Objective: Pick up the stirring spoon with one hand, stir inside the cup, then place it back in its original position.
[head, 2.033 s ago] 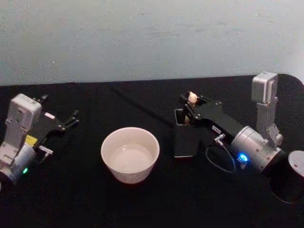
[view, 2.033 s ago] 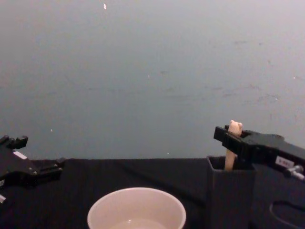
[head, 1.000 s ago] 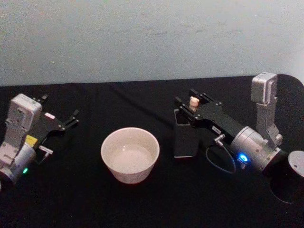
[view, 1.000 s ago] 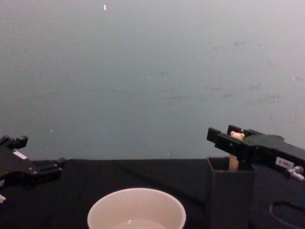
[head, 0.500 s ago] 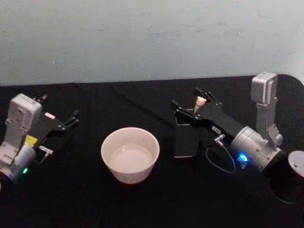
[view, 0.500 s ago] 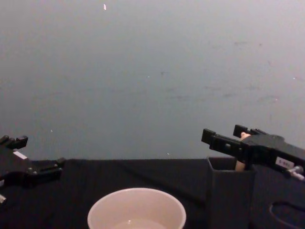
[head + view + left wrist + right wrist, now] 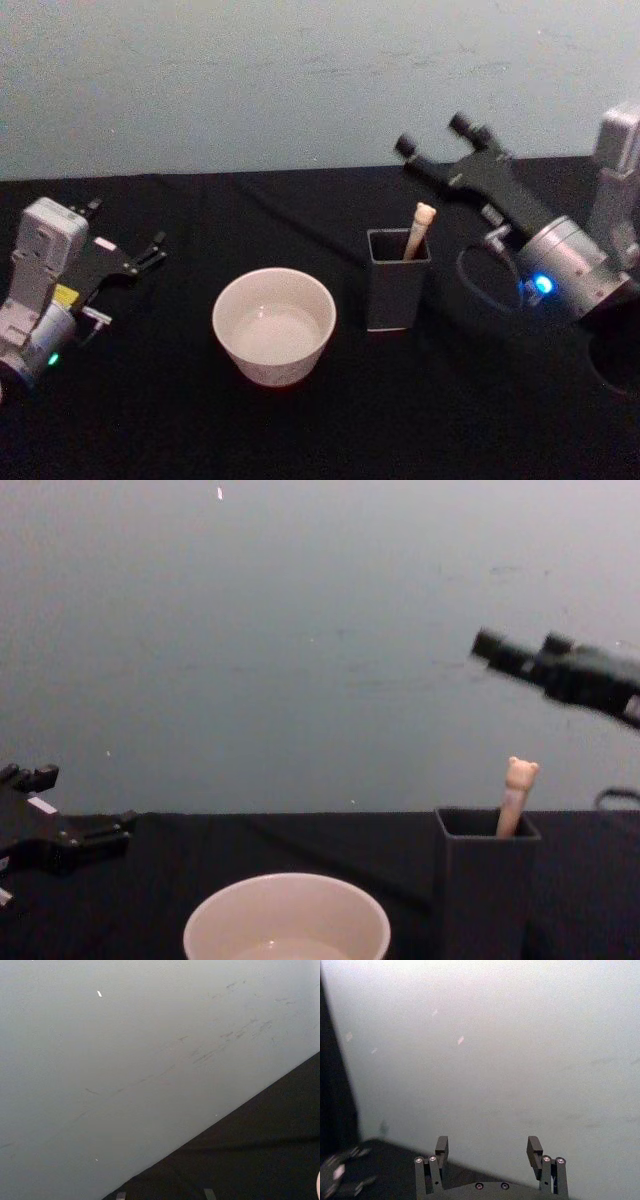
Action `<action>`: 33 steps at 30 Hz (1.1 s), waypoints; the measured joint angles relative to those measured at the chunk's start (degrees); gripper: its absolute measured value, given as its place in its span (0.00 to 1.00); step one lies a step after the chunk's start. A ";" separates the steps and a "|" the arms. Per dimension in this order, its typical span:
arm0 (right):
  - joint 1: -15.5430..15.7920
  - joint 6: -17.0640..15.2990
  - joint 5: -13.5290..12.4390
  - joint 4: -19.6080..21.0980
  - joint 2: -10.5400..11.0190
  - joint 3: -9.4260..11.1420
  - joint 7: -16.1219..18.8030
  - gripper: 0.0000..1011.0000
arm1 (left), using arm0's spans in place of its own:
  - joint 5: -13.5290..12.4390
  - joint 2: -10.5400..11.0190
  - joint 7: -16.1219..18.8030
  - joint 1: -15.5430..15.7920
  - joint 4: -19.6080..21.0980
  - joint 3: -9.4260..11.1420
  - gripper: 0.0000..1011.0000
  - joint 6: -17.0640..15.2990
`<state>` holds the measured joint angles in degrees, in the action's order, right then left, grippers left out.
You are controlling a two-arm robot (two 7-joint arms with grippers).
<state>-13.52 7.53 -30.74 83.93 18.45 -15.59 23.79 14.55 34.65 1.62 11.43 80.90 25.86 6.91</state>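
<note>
Right gripper (image 7: 438, 135) is seen lifted well above the worktop (image 7: 300, 430), up and back from the holder (image 7: 397, 280), its jaws spread wide with nothing between them; from the chest view it (image 7: 515, 650) is shown high at the right, clear of everything below. From the right wrist view, the two fingers (image 7: 441, 1146) are shown parted against the pale wall, empty. The stirring spoon (image 7: 418, 230) is found standing in the dark square-mouthed holder, its beige handle leaned against the holder's right side and tilted to the right, and from the chest view the little bear head (image 7: 521, 774) is seen poking just above the rim; the spoon's bowl is hidden down inside the holder (image 7: 486, 880). The cup (image 7: 274, 325) is set on the black worktop to the left of the holder, near it but not touching, upright, with a pale interior. The left gripper (image 7: 125, 262) is parked far over on the left side of the worktop, well apart from the cup, its jaws held open and nothing gripped.
</note>
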 joint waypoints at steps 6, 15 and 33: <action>-0.82 1.78 2.54 -0.45 -1.24 3.33 -6.15 0.99 | 0.00 0.00 0.00 0.00 0.00 0.00 0.99 0.00; -2.36 -1.01 10.92 -9.30 -2.11 3.46 -13.67 0.99 | 0.00 0.00 0.00 0.00 0.00 0.00 0.99 0.00; -2.59 -3.79 14.65 -15.19 -3.29 2.64 -12.61 0.99 | 0.00 0.00 0.00 0.00 0.00 0.00 0.99 0.00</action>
<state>-16.11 3.74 -16.09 68.74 15.17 -12.95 11.18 14.55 34.65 1.62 11.43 80.90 25.86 6.91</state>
